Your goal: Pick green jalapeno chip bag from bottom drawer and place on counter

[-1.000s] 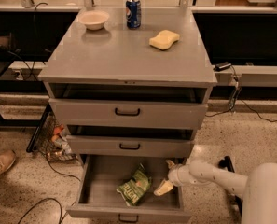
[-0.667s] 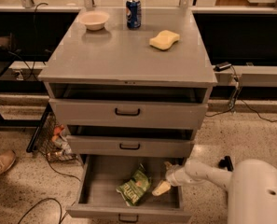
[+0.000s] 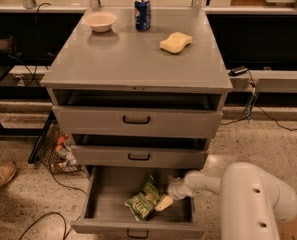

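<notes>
The green jalapeno chip bag [image 3: 144, 200] lies crumpled in the open bottom drawer [image 3: 108, 204], right of its middle. My gripper [image 3: 163, 203] reaches into the drawer from the right on a white arm, its pale fingertips just right of the bag and touching or nearly touching its edge. The counter [image 3: 128, 59] is the grey top of the cabinet, above all three drawers.
On the counter stand a pale bowl [image 3: 100, 21], a blue soda can [image 3: 142, 14] and a yellow sponge [image 3: 176, 42]. The two upper drawers [image 3: 136, 119] are slightly ajar. Cables and clutter [image 3: 60, 151] lie on the floor at the left, with a shoe [image 3: 0, 176].
My arm has shifted left and deeper into the drawer, bringing the gripper closer to the bag. The bag has not visibly moved.
</notes>
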`<action>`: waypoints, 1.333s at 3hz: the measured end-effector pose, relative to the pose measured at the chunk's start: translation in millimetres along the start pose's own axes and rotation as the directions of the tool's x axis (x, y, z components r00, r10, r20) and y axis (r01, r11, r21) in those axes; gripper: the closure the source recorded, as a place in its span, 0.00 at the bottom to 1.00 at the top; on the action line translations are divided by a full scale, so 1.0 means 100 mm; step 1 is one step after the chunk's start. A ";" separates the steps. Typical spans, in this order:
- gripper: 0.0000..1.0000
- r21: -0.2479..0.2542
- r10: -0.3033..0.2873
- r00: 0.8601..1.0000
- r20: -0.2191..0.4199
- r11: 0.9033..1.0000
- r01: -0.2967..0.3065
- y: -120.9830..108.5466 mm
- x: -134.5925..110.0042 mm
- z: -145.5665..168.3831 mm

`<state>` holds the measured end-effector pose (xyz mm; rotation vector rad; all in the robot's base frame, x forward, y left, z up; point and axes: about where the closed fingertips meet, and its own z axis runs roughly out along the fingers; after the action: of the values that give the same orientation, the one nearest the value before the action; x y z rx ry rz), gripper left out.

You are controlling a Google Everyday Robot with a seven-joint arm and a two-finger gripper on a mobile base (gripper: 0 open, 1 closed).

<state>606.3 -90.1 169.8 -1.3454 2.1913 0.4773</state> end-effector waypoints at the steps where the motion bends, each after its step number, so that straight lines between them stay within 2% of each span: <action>1: 0.00 -0.023 -0.009 1.000 -0.020 1.000 0.009 0.07 -0.07 0.26; 2: 0.00 -0.057 -0.028 0.999 -0.040 0.998 0.026 0.15 -0.14 0.48; 4: 0.43 -0.070 -0.039 0.999 -0.038 0.997 0.036 0.26 -0.18 0.57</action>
<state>603.2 -34.9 135.6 -1.4414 2.1951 0.5216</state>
